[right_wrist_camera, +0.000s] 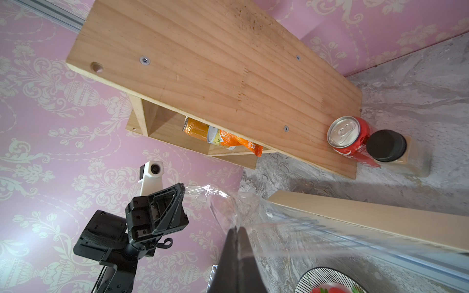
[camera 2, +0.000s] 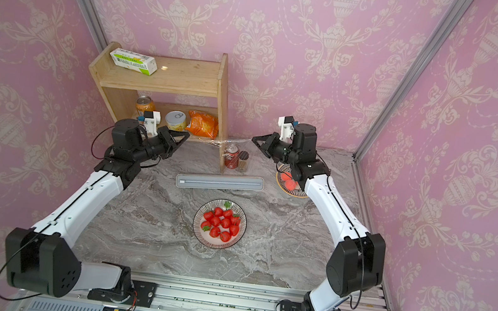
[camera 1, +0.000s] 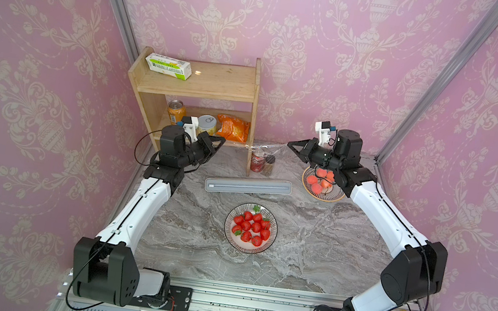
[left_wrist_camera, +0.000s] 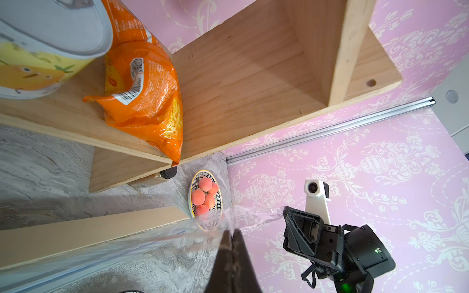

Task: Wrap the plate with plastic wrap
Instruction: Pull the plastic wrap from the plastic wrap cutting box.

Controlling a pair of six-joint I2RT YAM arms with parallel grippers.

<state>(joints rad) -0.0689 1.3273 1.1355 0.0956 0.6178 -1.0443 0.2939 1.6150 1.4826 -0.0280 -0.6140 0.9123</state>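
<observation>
A striped plate (camera 1: 228,226) (camera 2: 197,222) of strawberries sits mid-table. Behind it lies the long cream plastic wrap box (camera 1: 248,186) (camera 2: 220,182) with its grey top. A clear sheet of plastic wrap (camera 1: 255,146) (left_wrist_camera: 162,236) (right_wrist_camera: 291,228) hangs stretched in the air above the back of the table, running down toward the box. My left gripper (camera 1: 222,140) (camera 2: 187,134) (left_wrist_camera: 231,232) is shut on one corner. At the opposite corner my right gripper (camera 1: 289,143) (camera 2: 254,138) (right_wrist_camera: 236,229) is shut on the film. Both are raised behind the box, tips facing each other.
A wooden shelf (camera 1: 198,83) stands at the back left with a green-and-white carton (camera 1: 168,66), cans and an orange bag (camera 1: 233,128). A red can (camera 1: 257,161) and dark-lidded jar (camera 1: 269,164) stand beside it. A plate of peaches (camera 1: 331,196) lies under my right wrist.
</observation>
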